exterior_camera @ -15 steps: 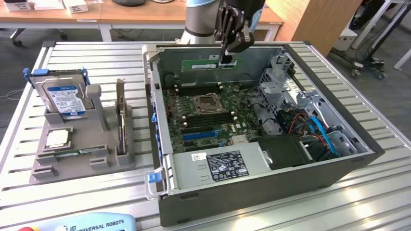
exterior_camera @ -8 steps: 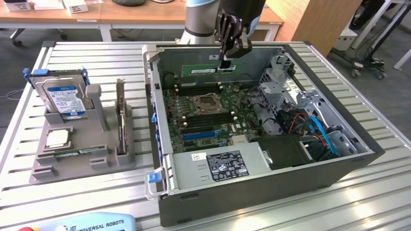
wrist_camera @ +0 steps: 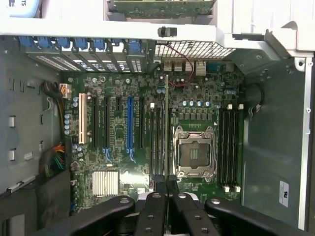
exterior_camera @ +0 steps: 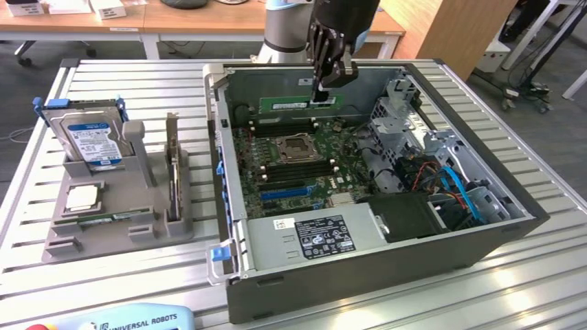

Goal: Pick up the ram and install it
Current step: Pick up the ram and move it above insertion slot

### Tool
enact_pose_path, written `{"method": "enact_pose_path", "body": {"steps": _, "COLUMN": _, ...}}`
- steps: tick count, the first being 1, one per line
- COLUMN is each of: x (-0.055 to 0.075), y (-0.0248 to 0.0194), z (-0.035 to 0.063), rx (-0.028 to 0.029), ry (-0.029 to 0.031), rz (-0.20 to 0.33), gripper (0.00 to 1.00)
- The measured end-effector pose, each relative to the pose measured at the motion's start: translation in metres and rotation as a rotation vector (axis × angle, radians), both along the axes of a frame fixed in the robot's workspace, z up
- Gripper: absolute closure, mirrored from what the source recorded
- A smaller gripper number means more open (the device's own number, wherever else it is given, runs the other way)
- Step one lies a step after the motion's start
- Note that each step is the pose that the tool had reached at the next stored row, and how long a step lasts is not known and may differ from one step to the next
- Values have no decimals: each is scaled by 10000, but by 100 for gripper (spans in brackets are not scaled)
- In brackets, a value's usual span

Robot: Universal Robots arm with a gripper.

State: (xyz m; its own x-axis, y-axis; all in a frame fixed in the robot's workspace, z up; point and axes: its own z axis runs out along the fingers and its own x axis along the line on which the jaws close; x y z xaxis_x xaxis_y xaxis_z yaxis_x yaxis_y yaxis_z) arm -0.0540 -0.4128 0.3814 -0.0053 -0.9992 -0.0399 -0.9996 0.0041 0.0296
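In the open computer case (exterior_camera: 367, 275), over its motherboard (exterior_camera: 246, 148), gripper (exterior_camera: 323, 98) clamped on the ram (exterior_camera: 289, 104)

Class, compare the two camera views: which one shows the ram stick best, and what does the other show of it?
The exterior view: the ram hangs broadside, its long green face visible, held near one end by the gripper over the motherboard. The wrist view shows it edge-on, a thin line.

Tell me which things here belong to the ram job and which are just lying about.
Job in hand:
the ram, gripped in the hand
motherboard
computer case

Lying about:
hard drive
processor chip
grey holder
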Motion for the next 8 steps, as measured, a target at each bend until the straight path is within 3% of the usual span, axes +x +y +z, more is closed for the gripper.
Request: {"method": "enact_pose_path", "body": {"steps": 8, "x": 103, "y": 0, "z": -1, "rx": 1, "ry": -1, "rz": 1, "gripper": 89}}
